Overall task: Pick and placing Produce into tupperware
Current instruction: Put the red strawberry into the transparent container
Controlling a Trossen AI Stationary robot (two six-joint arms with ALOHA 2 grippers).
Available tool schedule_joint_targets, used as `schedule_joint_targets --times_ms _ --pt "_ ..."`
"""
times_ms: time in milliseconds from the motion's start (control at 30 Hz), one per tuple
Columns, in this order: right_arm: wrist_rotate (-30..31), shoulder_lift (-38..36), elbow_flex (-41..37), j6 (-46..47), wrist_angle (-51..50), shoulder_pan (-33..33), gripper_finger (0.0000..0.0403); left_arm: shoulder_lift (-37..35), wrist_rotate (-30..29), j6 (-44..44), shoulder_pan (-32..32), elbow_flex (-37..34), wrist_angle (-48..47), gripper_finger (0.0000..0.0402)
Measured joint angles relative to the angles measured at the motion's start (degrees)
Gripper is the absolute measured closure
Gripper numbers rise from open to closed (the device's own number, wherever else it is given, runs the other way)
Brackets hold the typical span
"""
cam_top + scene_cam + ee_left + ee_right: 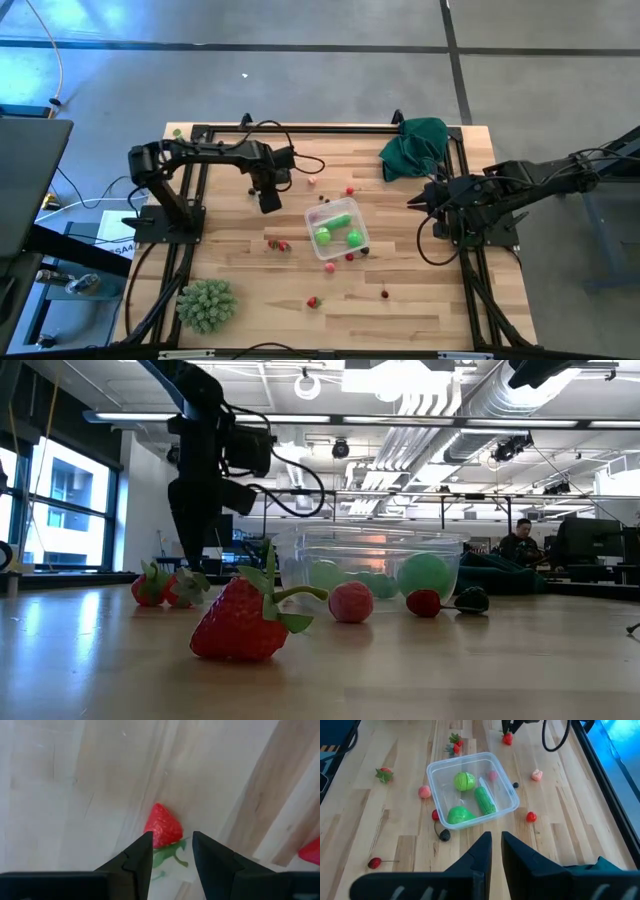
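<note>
The left gripper (169, 851) hangs just above a toy strawberry (162, 825) lying on the wooden desk (420, 300), its jaws narrowly parted with nothing between them. Beside it, the clear tupperware (336, 231) holds three green pieces. More strawberries and cherries lie scattered around the box. The right gripper (494, 851), nearly closed and empty, waits at the desk's right edge.
</note>
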Motion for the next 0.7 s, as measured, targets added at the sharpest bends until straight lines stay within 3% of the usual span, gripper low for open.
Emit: schedule_joint_targets --times_ms 133,467,700 --pt "0.00 0.00 0.00 0.00 0.00 0.00 0.0371 0.67 -0.01 0.64 -0.04 0.00 0.09 0.0252" --pt "0.00 0.00 0.00 0.00 0.00 0.00 0.0371 0.67 -0.18 0.83 -0.04 0.02 1.36 0.0147" --pt "0.00 0.00 0.00 -0.01 0.00 0.00 0.0371 1.86 -1.69 1.31 -0.04 0.04 2.26 0.0124"
